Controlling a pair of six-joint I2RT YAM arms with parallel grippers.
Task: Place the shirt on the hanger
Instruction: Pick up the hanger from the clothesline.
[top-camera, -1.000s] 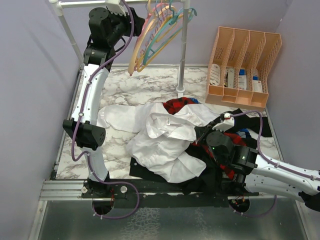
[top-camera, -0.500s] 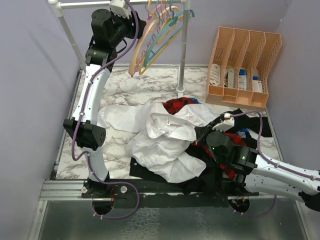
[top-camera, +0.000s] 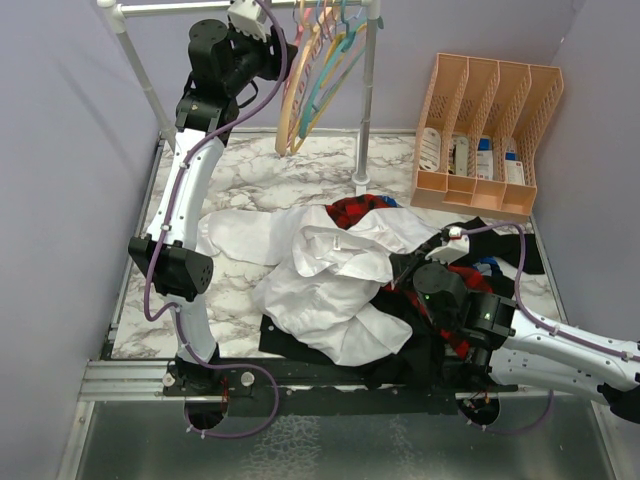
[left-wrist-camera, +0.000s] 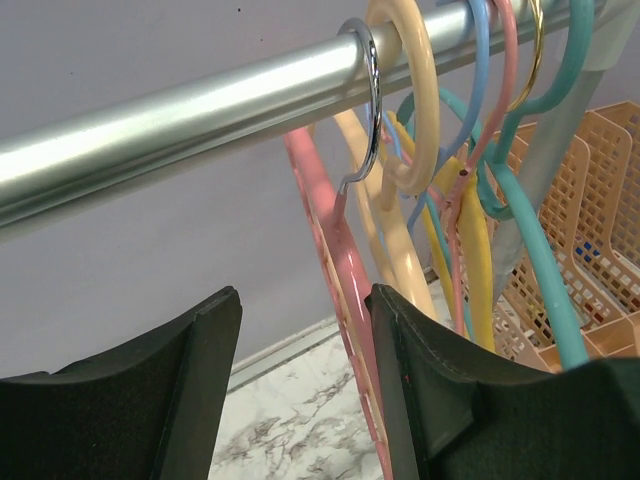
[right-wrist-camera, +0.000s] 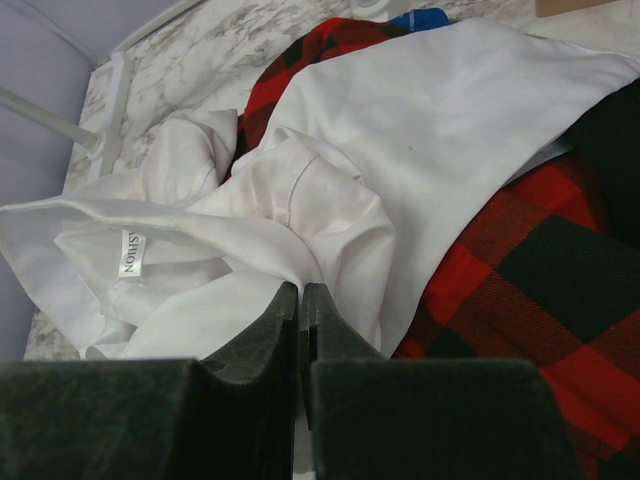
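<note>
The table (top-camera: 300, 165) has a marble-patterned top and stands walled in by plain lilac panels (top-camera: 60, 200). A metal rail (left-wrist-camera: 200, 110) runs across its 12 o'clock edge, and a peach slotted organizer (top-camera: 490, 130) stands at about 2 o'clock. The left arm rises from its base at 7 o'clock, bends at the elbow by the 9 o'clock edge and reaches up to the rail at 12 o'clock. The left gripper (left-wrist-camera: 305, 320) has its jaws standing apart just under the rail. The hanger (left-wrist-camera: 345, 260), thin and pink, hangs from the rail by its metal hook (left-wrist-camera: 372, 100). In the wrist view its arm drops into the gap between the jaws, close against the finger at 3 o'clock; whether they touch cannot be told. A peach hanger (left-wrist-camera: 400, 100), a yellow one (left-wrist-camera: 478, 250) and a teal one (left-wrist-camera: 530, 230) hang on the same rail, toward 3 o'clock of it. The right arm lies low, coming in from 4 o'clock toward the table's middle. The right gripper (right-wrist-camera: 300, 290) has its jaws pressed together, their tips against a fold of the shirt (right-wrist-camera: 470, 110). Whether cloth is caught between them cannot be told. The shirt lies crumpled in the middle of the table, spreading toward 9 o'clock from that gripper, partly over a red-and-black plaid shirt (right-wrist-camera: 520, 260) and a black garment (top-camera: 300, 345). It lies well apart from the hanger, toward 6 o'clock of it.
</note>
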